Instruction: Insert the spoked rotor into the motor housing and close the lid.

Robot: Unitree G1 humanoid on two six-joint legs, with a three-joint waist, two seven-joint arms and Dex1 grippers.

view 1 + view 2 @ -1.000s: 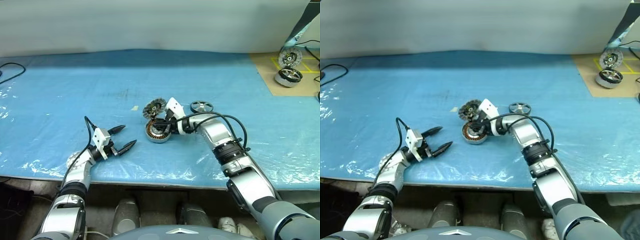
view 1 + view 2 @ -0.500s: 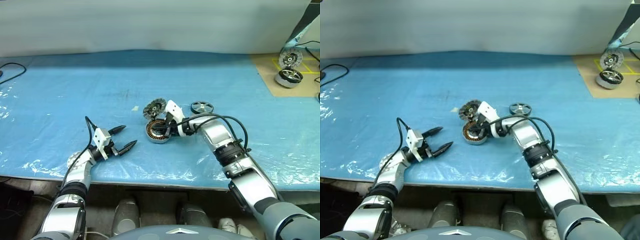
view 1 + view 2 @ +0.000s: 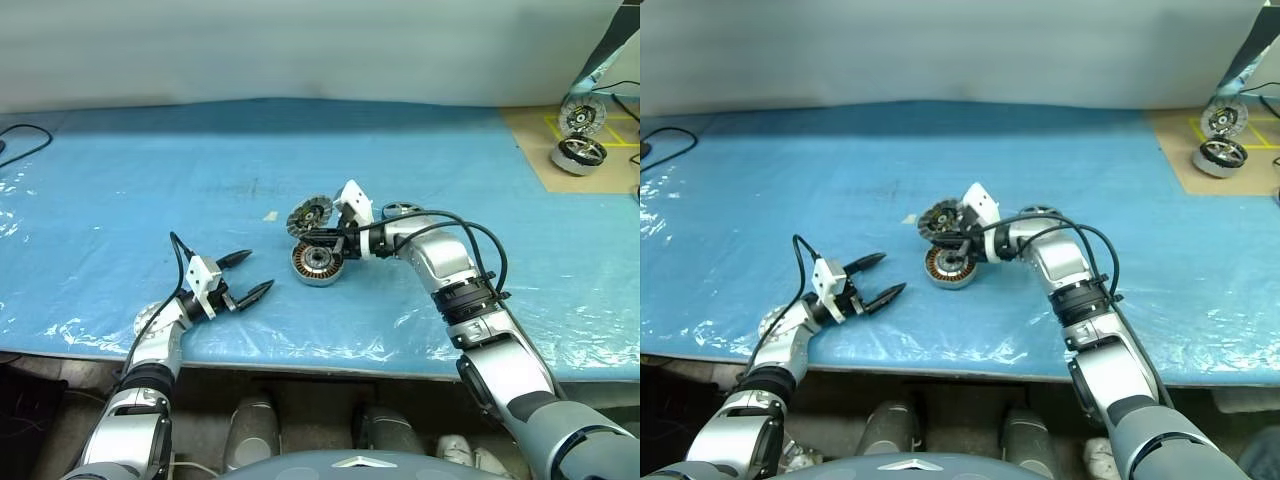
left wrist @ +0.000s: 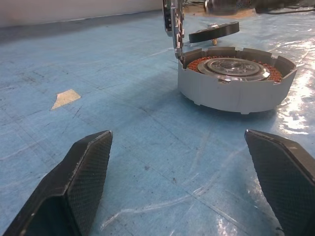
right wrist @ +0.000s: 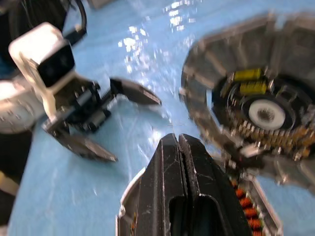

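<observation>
Your right gripper point(image 3: 952, 243) is pinched shut on nothing, over the motor housing point(image 3: 316, 264); left gripper point(image 3: 247, 276) gapes empty nearby. The lid point(image 3: 309, 215) stands propped open for access, but the spoked rotor point(image 3: 402, 211) sits behind your right arm.

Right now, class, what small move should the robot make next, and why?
Probably swing the right gripper back to the spoked rotor and open its jaws. The rotor lies on the blue sheet behind the arm, the motor housing shows bare copper coils, and the lid stands open.
</observation>
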